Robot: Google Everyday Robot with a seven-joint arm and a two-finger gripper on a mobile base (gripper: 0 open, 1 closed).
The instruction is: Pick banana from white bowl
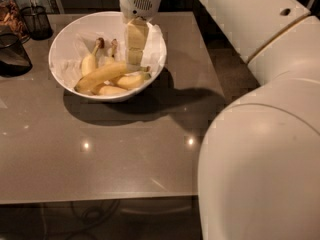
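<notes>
Pincer [134, 58] hangs tip-down inside the rim of the white bowl [64, 34], over its right-hand half; whether it is open or closed cannot be told from this view, and no fruit is seen lifted in it. Target item: the banana [102, 75], the longest fruit, lies on the crumpled paper lining [67, 66] across the middle of the bowl, running from the near left up to the right, with its right end just below the pincer tip. Contact between tip and fruit cannot be confirmed. Shorter bananas [89, 62] lie on the far side of it, and more sit against its near side. The bowl rests on the far left part of the grey counter [125, 159], with dark glass containers [12, 56] at the left edge. Handling judgement: the fruit is light and firm enough to lift as one piece, but the skin is smooth and the flesh bruises under hard pressure. Take hold across the thick middle section, jaws square to the long axis, with moderate force. Avoid the tapered ends, which can slip out. Neighbouring fruit lies close enough to be snagged; lift straight up.
</notes>
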